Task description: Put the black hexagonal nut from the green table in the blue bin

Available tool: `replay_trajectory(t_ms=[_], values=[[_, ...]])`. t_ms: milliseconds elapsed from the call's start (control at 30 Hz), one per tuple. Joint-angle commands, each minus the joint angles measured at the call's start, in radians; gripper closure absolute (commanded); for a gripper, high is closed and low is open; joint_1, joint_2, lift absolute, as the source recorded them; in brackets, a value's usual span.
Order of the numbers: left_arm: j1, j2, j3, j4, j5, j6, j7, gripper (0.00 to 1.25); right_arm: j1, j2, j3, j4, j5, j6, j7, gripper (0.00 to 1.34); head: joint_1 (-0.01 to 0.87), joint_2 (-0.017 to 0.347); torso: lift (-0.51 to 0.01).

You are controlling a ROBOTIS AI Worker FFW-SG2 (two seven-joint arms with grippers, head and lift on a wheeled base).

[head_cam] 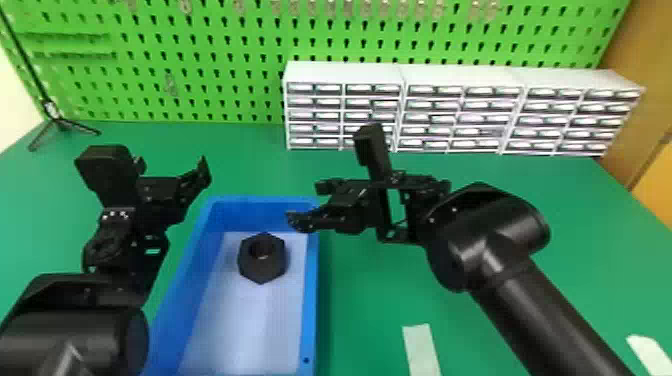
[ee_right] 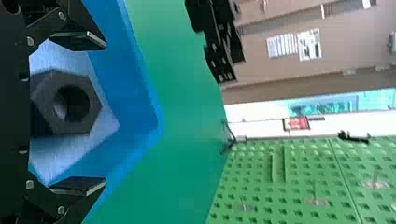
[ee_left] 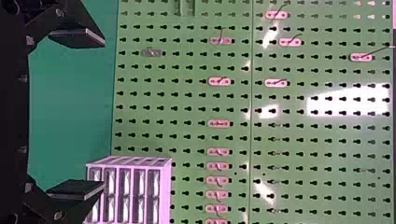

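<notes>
The black hexagonal nut (head_cam: pixel 262 258) lies on the pale floor of the blue bin (head_cam: pixel 311 300), toward its far end. My right gripper (head_cam: pixel 305 205) is above the bin's far right edge, touching nothing. The right wrist view has the nut (ee_right: pixel 67 102) inside the bin (ee_right: pixel 140 100), beyond my right gripper (ee_right: pixel 79 114), whose two fingers stand wide apart. To the left of the bin is my left gripper (head_cam: pixel 172 172), held up over the table. In the left wrist view my left gripper (ee_left: pixel 77 114) is open with nothing between its fingers.
On the green table (head_cam: pixel 370 295) a white drawer cabinet (head_cam: pixel 345 75) stands at the back, before a green pegboard (head_cam: pixel 200 65). A black tripod stand (head_cam: pixel 60 122) is at the back left. Pale strips (head_cam: pixel 421 347) lie near the front right.
</notes>
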Motion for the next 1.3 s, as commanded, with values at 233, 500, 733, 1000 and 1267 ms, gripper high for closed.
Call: replay_trajectory(t_ms=[233,500,733,1000,1267], values=[[0.004,0.000,0.000,0.000,0.003,-0.006,0.003,0.20,0.057,0.050,-0.186,-0.068,0.112,-0.008,-0.100,0.26,0.686,0.028,-0.096],[-0.004,0.000,-0.006,0.000,0.003,-0.006,0.004,0.20,0.094,0.076,-0.303,-0.087,0.175,-0.025,-0.161,0.26,0.686,0.028,-0.096],[-0.010,0.000,-0.011,0.000,0.000,-0.006,0.004,0.20,0.142,0.085,-0.372,-0.107,0.193,-0.103,-0.305,0.26,0.686,0.028,-0.096],[-0.010,0.000,-0.011,0.000,0.000,-0.006,0.003,0.20,0.195,0.090,-0.410,-0.107,0.192,-0.213,-0.440,0.26,0.686,0.028,-0.096],[-0.007,0.000,-0.009,0.000,0.000,-0.006,0.004,0.20,0.246,0.107,-0.445,-0.107,0.189,-0.325,-0.540,0.26,0.686,0.028,-0.096]])
